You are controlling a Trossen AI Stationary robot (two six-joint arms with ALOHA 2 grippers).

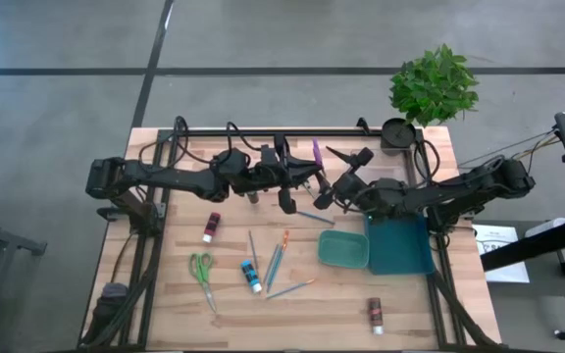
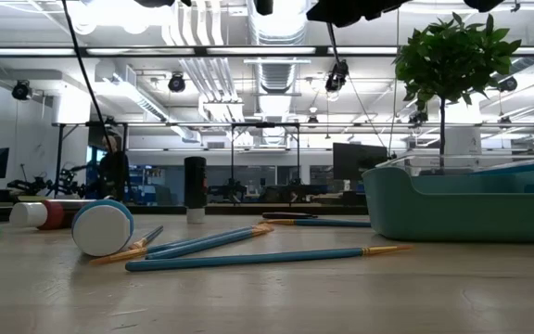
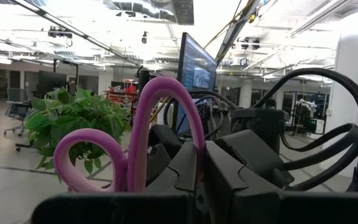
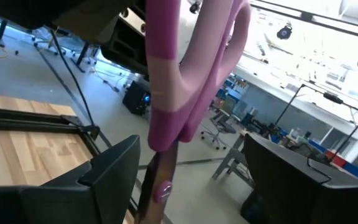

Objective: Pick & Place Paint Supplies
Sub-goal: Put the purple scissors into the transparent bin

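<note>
Pink scissors (image 1: 316,152) stand upright above the table's far middle, their handle loops (image 3: 160,124) up, with my left gripper (image 1: 305,178) shut on them. My right gripper (image 4: 194,180) faces it from the right, open. Its fingers (image 4: 114,171) stand on either side of the scissors' pivot (image 4: 160,190) without touching. On the table lie several blue paintbrushes (image 1: 278,257), a white-capped dark red tube (image 1: 210,226), a blue tube (image 1: 251,277), a brown tube (image 1: 375,314) and a small teal palette (image 1: 343,248). My left gripper holds the pink scissors below the handle loops (image 3: 129,180). Its own body hides the place of contact. The fingers come about level from the table's left, across the scissors. The scissors stand upright, handles up, lifted clear of the table.
Green scissors (image 1: 202,270) lie near the front left. A dark teal bin (image 1: 398,245) stands right of the palette. A black cup (image 1: 397,135) and a potted plant (image 1: 434,83) are at the far right corner. Bare wood shows along the near edge.
</note>
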